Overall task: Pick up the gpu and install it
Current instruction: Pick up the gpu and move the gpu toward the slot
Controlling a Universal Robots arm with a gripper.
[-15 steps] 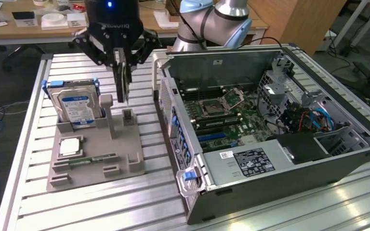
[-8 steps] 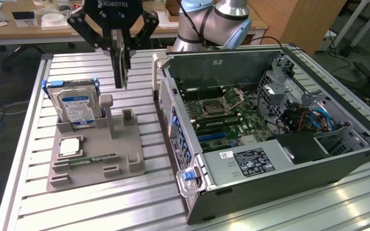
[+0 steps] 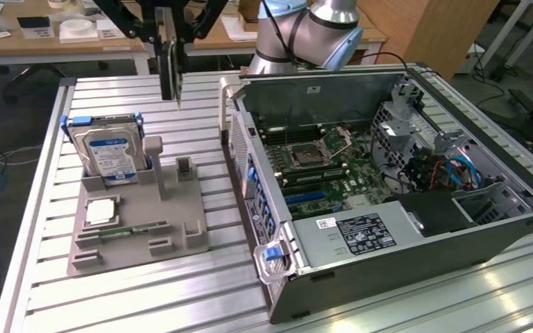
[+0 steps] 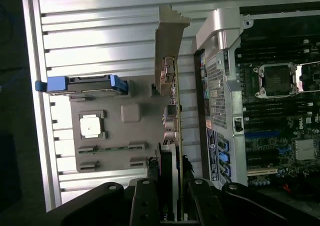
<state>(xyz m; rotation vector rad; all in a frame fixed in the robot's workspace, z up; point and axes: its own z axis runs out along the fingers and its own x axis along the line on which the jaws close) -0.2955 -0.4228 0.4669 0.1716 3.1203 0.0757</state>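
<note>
The gpu [image 3: 169,69], a thin dark card, hangs on edge in the air above the slatted table, over the far end of the grey fixture [image 3: 178,232]. My gripper [image 3: 169,31] is shut on its upper part, black fingers on both faces. In the wrist view the gpu [image 4: 176,121] runs edge-on away from the gripper [image 4: 170,188], its silver bracket [image 4: 167,31] at the far end. The open computer case [image 3: 488,236] lies to the exterior view's right of the card, with its motherboard [image 3: 322,166] and a blue slot [image 3: 308,196] exposed.
The grey fixture holds an upright silver hard drive [image 3: 109,149] with a blue-white label, a square processor [image 3: 100,210] and a narrow green memory stick [image 3: 132,227]. The case's raised wall [image 3: 239,125] stands between card and motherboard. Desks stand behind the table.
</note>
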